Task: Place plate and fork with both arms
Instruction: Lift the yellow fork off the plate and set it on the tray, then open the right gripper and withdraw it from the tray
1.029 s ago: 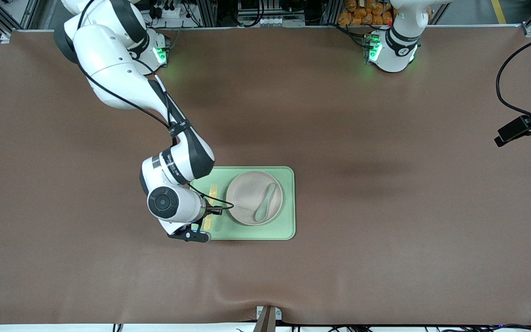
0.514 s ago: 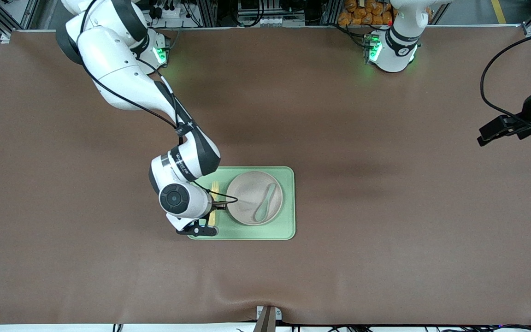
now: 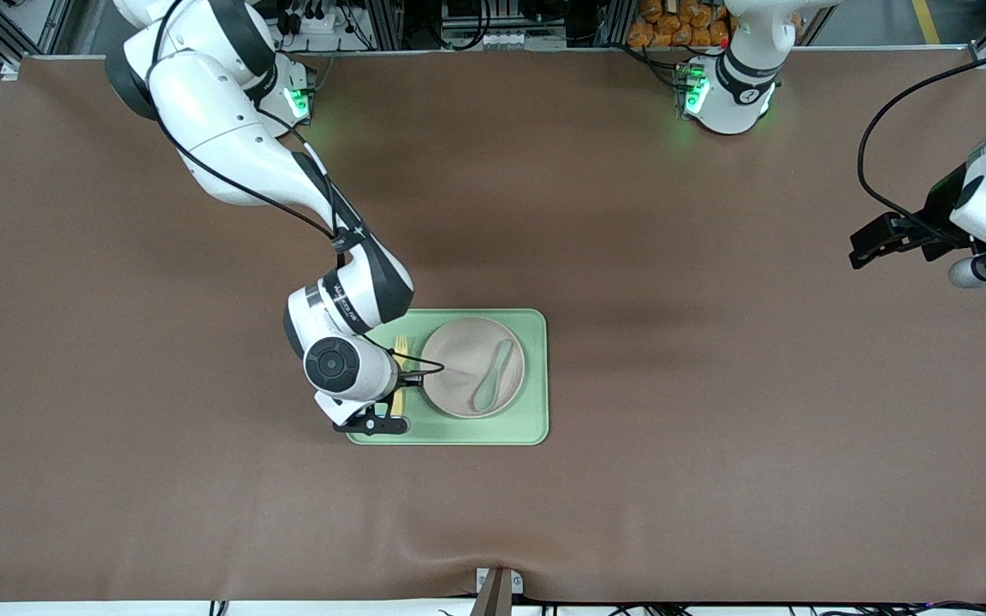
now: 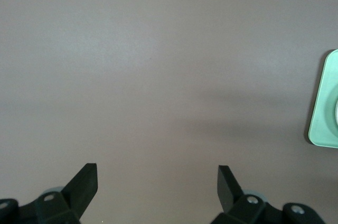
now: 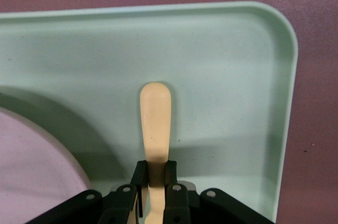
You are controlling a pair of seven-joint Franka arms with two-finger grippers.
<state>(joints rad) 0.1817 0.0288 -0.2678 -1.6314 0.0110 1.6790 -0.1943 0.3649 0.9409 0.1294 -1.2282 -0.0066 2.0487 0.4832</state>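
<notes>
The beige plate (image 3: 457, 376) lies on the light green tray (image 3: 536, 419) with a grey-green spoon (image 3: 493, 376) on it. The pale yellow fork (image 3: 399, 352) lies along the tray beside the plate, on the side toward the right arm's end. My right gripper (image 3: 392, 409) is low over the tray, shut on the fork's handle (image 5: 155, 118). In the right wrist view the fingers (image 5: 138, 177) clamp the handle, whose rounded end points at the tray's rim (image 5: 285, 76). The plate's edge (image 5: 31, 176) is close beside. My left gripper (image 3: 878, 244) is open and empty over bare table (image 4: 157, 179).
The brown table mat (image 3: 715, 428) spreads all round the tray. The tray's corner shows at the edge of the left wrist view (image 4: 325, 108). A small bracket (image 3: 497, 586) sits at the table edge nearest the front camera.
My right gripper has come down with the fork over the tray. My left gripper has come in from the table's edge toward the middle.
</notes>
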